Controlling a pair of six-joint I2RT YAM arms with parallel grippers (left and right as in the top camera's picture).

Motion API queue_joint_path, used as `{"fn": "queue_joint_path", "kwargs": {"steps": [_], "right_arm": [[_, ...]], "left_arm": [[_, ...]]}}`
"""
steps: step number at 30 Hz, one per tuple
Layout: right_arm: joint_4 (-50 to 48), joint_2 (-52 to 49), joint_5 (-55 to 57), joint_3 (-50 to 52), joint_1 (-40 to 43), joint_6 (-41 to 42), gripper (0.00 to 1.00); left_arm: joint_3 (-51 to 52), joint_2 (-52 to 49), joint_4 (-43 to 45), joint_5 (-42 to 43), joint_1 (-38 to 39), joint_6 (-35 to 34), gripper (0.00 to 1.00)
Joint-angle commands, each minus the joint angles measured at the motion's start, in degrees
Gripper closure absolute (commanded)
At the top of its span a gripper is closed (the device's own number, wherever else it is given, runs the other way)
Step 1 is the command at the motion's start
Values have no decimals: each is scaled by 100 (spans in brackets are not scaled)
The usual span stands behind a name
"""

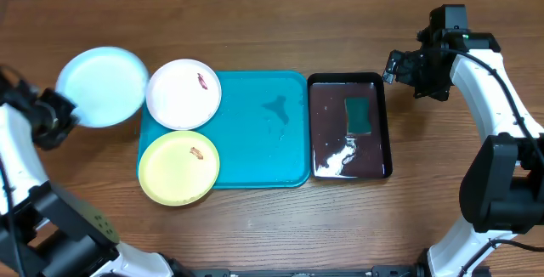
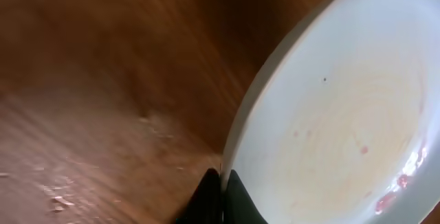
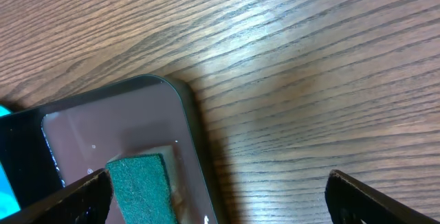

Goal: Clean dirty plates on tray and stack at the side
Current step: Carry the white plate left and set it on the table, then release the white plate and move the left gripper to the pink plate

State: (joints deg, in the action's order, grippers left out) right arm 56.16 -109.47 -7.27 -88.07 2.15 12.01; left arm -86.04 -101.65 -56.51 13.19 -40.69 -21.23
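Observation:
My left gripper [image 1: 64, 111] is shut on the rim of the pale mint plate [image 1: 102, 86] and holds it left of the turquoise tray [image 1: 255, 132]. In the left wrist view the fingers [image 2: 221, 186] pinch the plate's edge [image 2: 330, 114]; faint red smears show inside it. The white plate [image 1: 184, 93] with a red smear sits on the tray's far left corner. The pale yellow plate [image 1: 178, 167] with a small smear sits on its near left corner, overhanging the rim. My right gripper [image 1: 406, 69] is open and empty beside the black tray's far right corner; its fingers [image 3: 220, 203] are spread wide.
A glossy black tray [image 1: 348, 162] holding water and a green sponge [image 1: 359, 115] lies right of the turquoise tray; both show in the right wrist view, tray [image 3: 117, 124] and sponge [image 3: 141, 186]. Wet marks sit on the turquoise tray's middle. Bare wood table surrounds them.

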Motion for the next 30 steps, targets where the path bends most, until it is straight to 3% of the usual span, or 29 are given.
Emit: {"fn": "queue_joint_path", "kwargs": {"steps": [1, 16, 30], "right_arm": [[-31, 7, -33, -87, 11, 20, 0], [-31, 7, -33, -87, 11, 20, 0], [-31, 7, -33, -87, 13, 20, 0]], "left_arm": [[308, 164, 247, -538, -356, -284, 96], [1746, 155, 2393, -634, -339, -251, 96], [1768, -411, 2924, -782, 96, -105, 96]]}}
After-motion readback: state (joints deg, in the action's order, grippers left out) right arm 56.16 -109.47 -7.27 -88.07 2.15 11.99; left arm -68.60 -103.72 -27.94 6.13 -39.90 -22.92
